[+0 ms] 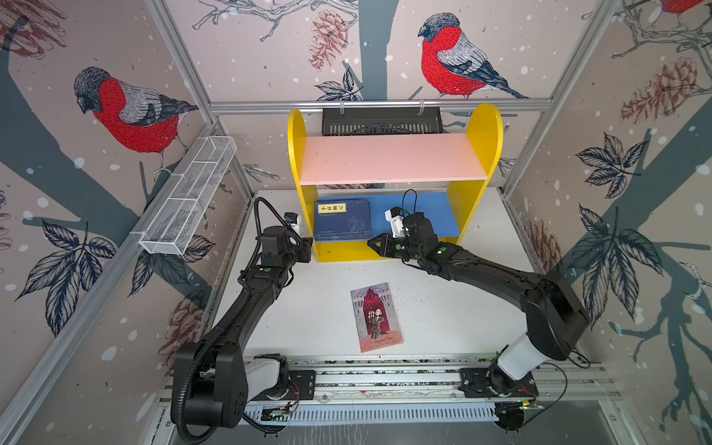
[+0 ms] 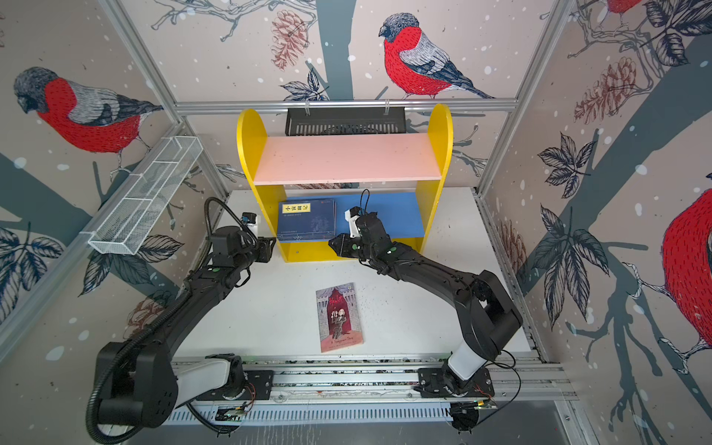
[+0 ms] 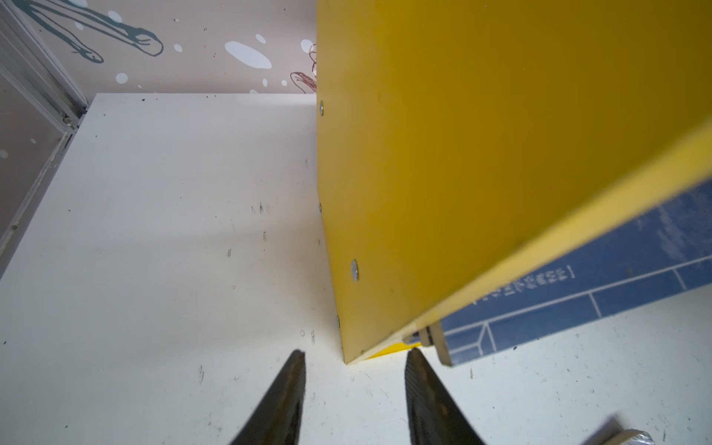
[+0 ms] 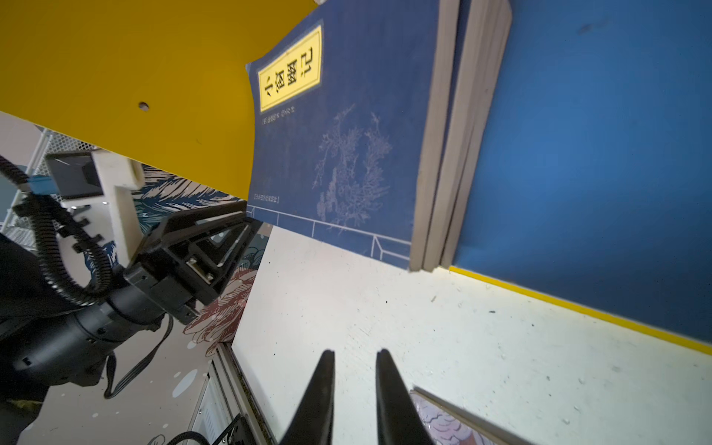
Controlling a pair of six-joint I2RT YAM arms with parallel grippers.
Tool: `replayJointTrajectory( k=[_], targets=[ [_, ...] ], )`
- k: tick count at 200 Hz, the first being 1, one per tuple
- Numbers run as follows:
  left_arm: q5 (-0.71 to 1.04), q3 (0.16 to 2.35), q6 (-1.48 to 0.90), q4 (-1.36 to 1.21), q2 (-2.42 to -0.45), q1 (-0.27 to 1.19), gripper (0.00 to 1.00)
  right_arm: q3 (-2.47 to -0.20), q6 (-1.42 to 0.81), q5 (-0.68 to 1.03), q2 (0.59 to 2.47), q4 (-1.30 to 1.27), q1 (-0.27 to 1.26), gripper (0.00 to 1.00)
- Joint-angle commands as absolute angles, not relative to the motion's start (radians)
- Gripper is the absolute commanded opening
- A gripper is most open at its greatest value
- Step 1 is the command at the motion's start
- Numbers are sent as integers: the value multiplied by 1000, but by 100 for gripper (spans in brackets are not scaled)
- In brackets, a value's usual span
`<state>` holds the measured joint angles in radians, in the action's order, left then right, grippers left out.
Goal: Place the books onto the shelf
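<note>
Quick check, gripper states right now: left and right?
Left gripper: open, holding nothing.
Right gripper: slightly open, holding nothing.

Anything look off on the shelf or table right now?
Yes. The stack of dark navy paperbacks juts past the front edge of the shelf's blue lower board, edges uneven. The red-and-grey Hamlet paperback lies flat on the white table, slightly skewed, unshelved.
</note>
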<state>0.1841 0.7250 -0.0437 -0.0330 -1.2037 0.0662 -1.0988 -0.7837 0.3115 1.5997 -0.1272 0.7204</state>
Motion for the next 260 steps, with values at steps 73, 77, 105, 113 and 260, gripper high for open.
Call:
replayJointTrajectory(
  k=[73,77,105,113,260],
  targets=[
    [262,732,-32,-29,-1200,60,44,-1152,-799,275,1637,-144,653,20],
    [262,731,-32,-29,-1200,60,44,-1157,-799,275,1641,-142,653,20],
    [258,727,-34,-31,-1198,60,44,-1176,-797,278,1671,-133,653,20],
    [257,727,-34,-31,-1198,60,44,-1178,-798,281,1677,-134,653,20],
    [252,727,-43,-38,-1201,60,44,-1227,-795,323,1732,-133,662,19]
  ],
)
